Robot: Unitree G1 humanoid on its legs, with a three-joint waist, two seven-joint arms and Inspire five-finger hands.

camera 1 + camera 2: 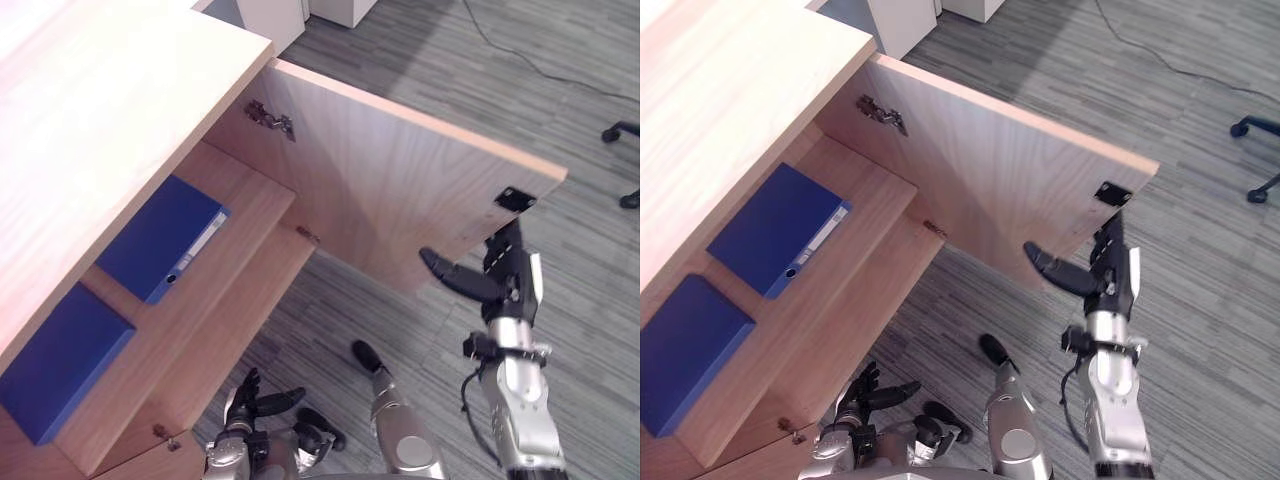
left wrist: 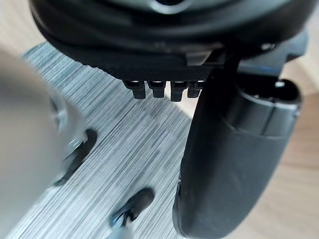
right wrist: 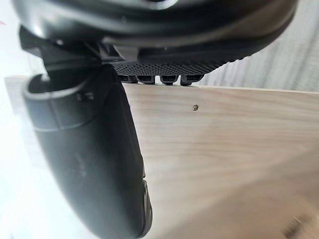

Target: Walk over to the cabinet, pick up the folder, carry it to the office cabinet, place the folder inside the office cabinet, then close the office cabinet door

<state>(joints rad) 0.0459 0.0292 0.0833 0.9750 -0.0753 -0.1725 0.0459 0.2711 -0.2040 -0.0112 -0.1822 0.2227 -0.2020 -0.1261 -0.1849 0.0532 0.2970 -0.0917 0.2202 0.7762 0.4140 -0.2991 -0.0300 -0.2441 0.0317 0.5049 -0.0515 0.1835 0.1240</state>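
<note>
1. Nearest me, the left hand hangs low beside the cabinet's front corner. Its fingers are loose and spread with nothing in them, so it looks idle.
2. The right hand is raised to the free edge of the cabinet door, just under the dark latch plate. The fingers are straight along the wood and the thumb is stuck out wide. It grips nothing, and I'd guess it is set there to push the door shut.
3. The door stands wide open on its hinge.
4. Inside, the shelf holds a blue folder with a white spine label, lying flat. A second blue folder lies flat beside it, apart from the first. I can't tell which is the one carried over, but placing looks done and only the closing is left.
5. Beyond, there is grey carpet and chair castors.
</note>
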